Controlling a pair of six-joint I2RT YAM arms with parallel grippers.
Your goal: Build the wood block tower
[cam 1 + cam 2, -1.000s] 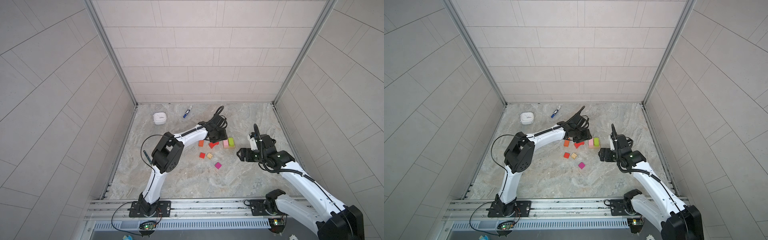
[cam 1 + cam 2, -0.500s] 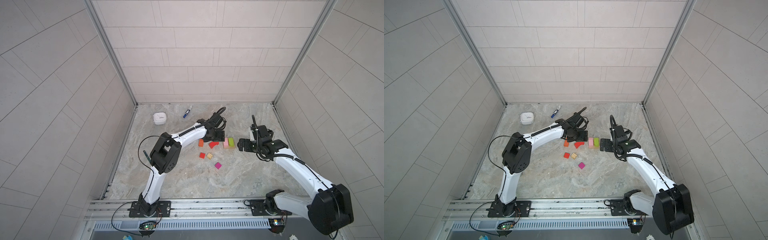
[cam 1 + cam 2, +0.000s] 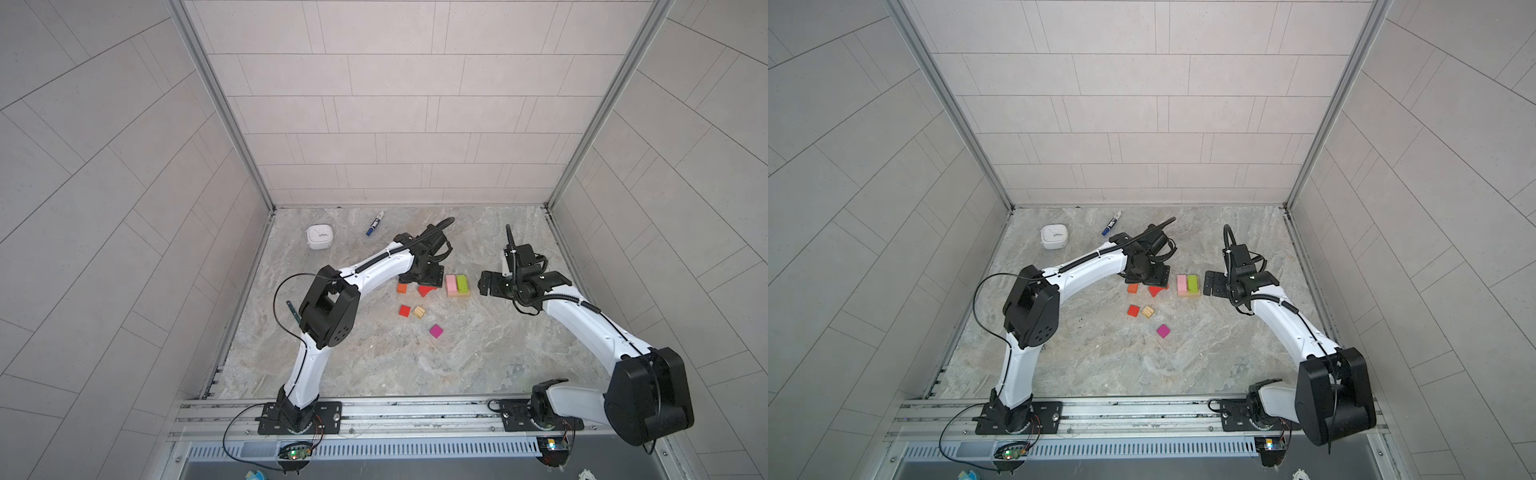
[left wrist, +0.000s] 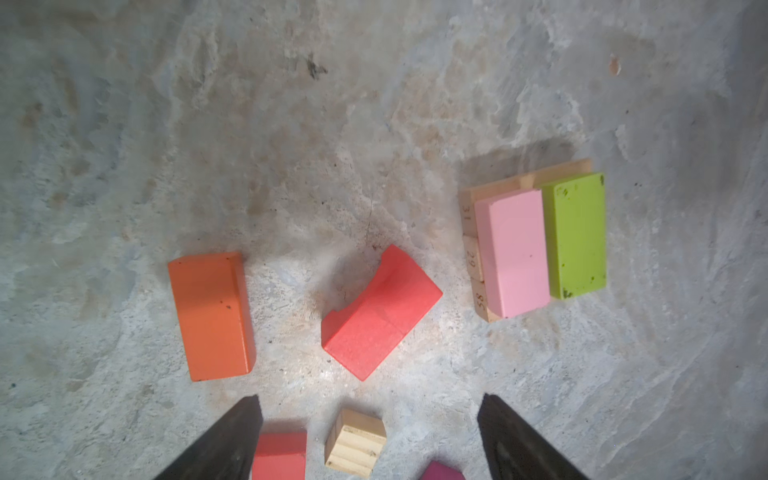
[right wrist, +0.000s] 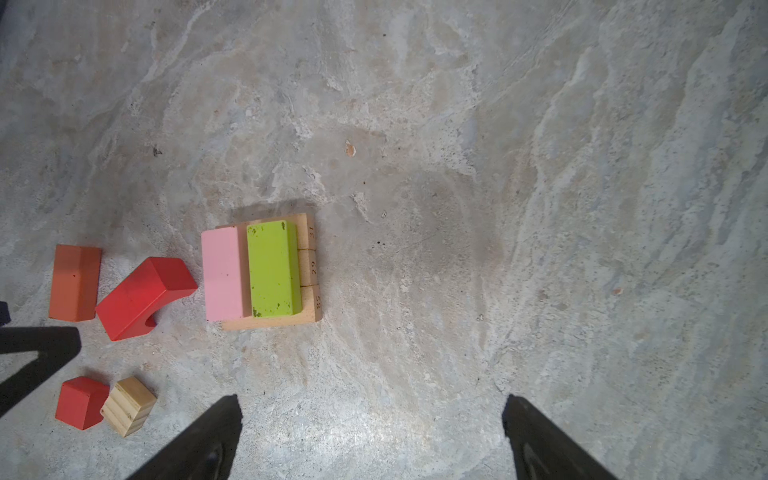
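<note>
Left wrist view: pink bar point(image 4: 513, 253) and lime bar point(image 4: 575, 235) are stacked on tan bars point(image 4: 467, 216); orange bar point(image 4: 212, 316), red arch point(image 4: 380, 311) and cubes point(image 4: 355, 442) are not yet placed. Left gripper point(image 4: 370, 403) and right gripper point(image 5: 372, 401) are spread, empty.

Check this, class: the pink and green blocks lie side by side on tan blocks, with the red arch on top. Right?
No. The pink block and green block lie side by side on tan blocks, but the red arch lies on the table beside them: see the left wrist view.
</note>
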